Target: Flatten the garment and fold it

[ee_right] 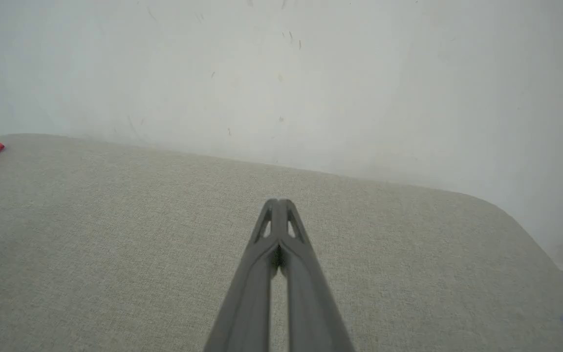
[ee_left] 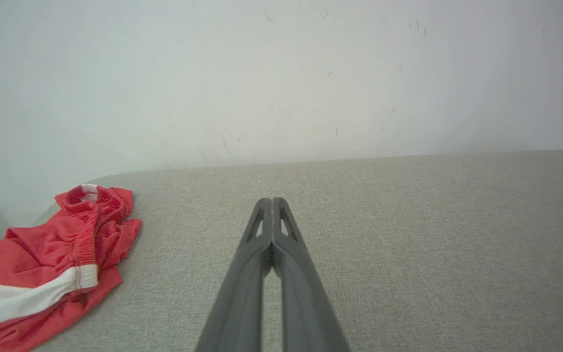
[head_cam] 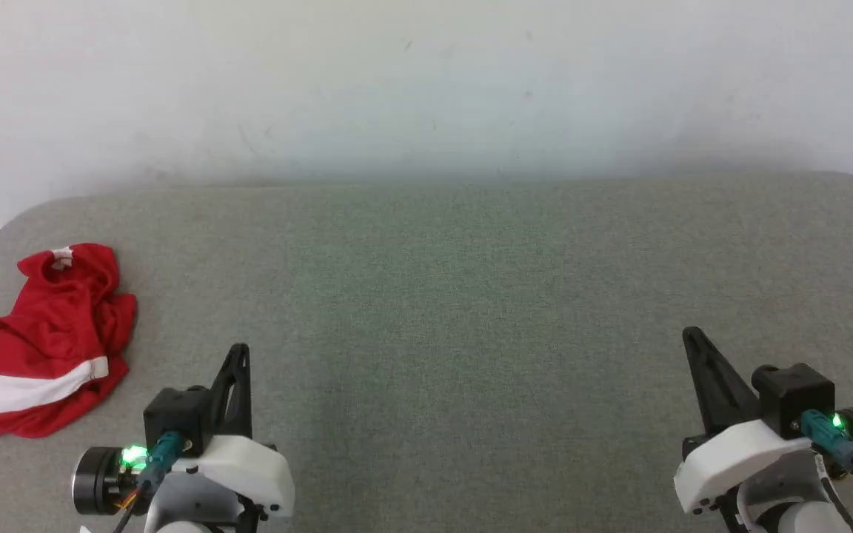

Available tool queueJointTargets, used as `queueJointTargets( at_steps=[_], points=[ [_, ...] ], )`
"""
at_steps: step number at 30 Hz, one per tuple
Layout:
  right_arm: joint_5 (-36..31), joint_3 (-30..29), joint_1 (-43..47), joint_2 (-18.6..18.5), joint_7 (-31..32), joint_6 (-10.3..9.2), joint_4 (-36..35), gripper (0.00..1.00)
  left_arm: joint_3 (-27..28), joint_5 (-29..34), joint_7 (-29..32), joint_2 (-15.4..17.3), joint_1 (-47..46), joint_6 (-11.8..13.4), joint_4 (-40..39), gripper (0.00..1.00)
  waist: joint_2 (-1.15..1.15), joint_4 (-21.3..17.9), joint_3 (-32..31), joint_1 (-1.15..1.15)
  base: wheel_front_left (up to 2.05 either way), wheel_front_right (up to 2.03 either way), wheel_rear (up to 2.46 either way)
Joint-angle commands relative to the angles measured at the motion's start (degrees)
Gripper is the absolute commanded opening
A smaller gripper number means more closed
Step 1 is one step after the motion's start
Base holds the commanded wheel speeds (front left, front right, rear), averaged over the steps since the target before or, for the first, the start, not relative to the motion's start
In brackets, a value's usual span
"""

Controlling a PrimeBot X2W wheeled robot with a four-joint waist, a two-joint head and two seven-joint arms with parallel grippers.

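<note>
Crumpled at the left edge of the grey table (head_cam: pixel 471 296): red shorts (head_cam: pixel 49 340), white stripe showing. Near left, close to them, left gripper (head_cam: pixel 240 352), fingers pressed together, empty. Near right, well apart, right gripper (head_cam: pixel 689 334), fingers likewise together, empty.

Shorts (head_cam: pixel 49 333): bright red, white stripe, white label. Table (head_cam: pixel 471 296): grey-green woven cloth. Wall (head_cam: pixel 426 81): off-white, faint dark marks. Grippers: dark fingers, white housings.
</note>
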Motion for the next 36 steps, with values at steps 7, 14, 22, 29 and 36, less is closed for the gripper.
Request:
queueJointTargets(
  at_steps=[7,14,22,29,36],
  points=[
    [-0.4,0.0,-0.8,0.2,0.0,-0.12,-0.3,0.00,0.2,0.4,0.0,-0.1,-0.7,0.0,-0.3,0.00,0.00,0.0,0.0,0.00,0.00,0.00,0.00],
    [-0.4,0.0,-0.8,0.2,0.0,-0.12,-0.3,0.00,0.2,0.4,0.0,-0.1,-0.7,0.0,-0.3,0.00,0.00,0.0,0.0,0.00,0.00,0.00,0.00],
    [-0.4,0.0,-0.8,0.2,0.0,-0.12,-0.3,0.00,0.2,0.4,0.0,-0.1,-0.7,0.0,-0.3,0.00,0.00,0.0,0.0,0.00,0.00,0.00,0.00],
    [-0.4,0.0,-0.8,0.2,0.0,-0.12,-0.3,0.00,0.2,0.4,0.0,-0.1,-0.7,0.0,-0.3,0.00,0.00,0.0,0.0,0.00,0.00,0.00,0.00],
    [0.0,0.0,0.1,-0.1,0.0,0.00,0.1,1.00,-0.1,0.0,0.0,0.0,0.0,0.0,0.1,1.00,0.00,0.0,0.0,0.00,0.00,0.00,0.00]
  ],
)
